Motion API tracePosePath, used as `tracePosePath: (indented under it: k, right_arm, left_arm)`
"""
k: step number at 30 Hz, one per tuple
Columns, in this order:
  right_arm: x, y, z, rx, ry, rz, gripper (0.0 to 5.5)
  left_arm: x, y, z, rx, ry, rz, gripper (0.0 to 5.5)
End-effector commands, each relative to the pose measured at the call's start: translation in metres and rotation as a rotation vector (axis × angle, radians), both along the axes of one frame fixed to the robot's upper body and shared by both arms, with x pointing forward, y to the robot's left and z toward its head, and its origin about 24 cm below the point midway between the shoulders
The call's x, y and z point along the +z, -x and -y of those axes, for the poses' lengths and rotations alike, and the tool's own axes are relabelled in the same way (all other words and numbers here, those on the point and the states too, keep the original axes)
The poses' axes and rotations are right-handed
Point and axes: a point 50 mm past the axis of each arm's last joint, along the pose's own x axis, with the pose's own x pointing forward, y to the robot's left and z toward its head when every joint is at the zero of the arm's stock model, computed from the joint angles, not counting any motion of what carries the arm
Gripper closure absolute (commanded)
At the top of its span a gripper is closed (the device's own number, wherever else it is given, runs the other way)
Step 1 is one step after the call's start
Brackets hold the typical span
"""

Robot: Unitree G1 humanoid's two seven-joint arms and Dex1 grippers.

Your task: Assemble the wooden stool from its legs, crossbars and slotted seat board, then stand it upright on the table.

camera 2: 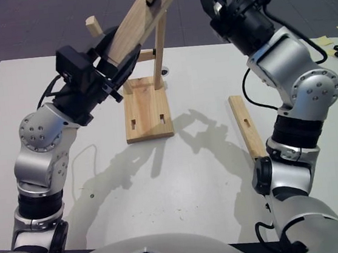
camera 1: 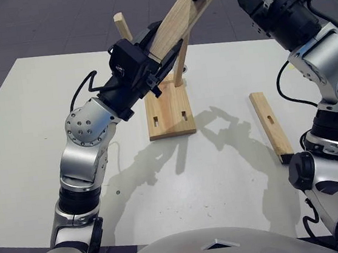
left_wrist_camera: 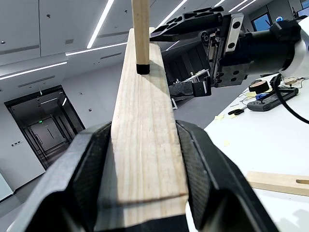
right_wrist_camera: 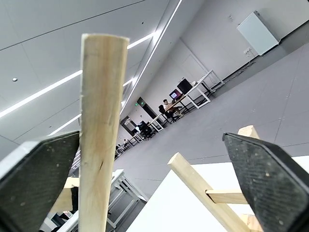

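Stool leg [camera 1: 187, 14] clamped in L gripper [camera 1: 160, 42], arm raised; R gripper [right_wrist_camera: 150, 180] high, open near crossbar [right_wrist_camera: 101, 121].

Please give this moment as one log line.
left fingers: shut on raised leg | right fingers: open, near its crossbar | seat board, loose leg: flat on table

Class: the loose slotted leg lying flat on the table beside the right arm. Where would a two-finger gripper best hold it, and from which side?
Probably from above, at mid-length of the loose leg, fingers closing across its narrow width onto the two long edges. It lies flat on the table, so only those edges are reachable.
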Motion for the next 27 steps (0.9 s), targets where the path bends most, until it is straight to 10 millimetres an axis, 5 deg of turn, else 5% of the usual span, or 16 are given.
tracePosePath:
  k: [1, 24, 27]
  right_arm:
    - [0.005, 0.004, 0.003, 0.035, -0.066, 0.006, 0.64]
    - [0.012, 0.013, 0.001, 0.153, -0.145, 0.027, 4.44]
    - [0.01, 0.014, -0.001, 0.16, -0.14, 0.031, 4.44]
  left_arm:
    - [-0.004, 0.003, 0.003, -0.03, -0.042, -0.007, 3.46]
    - [-0.006, 0.004, 0.005, -0.11, 0.015, -0.102, 3.46]
    - [-0.008, 0.004, 0.004, -0.115, 0.0, -0.107, 3.46]
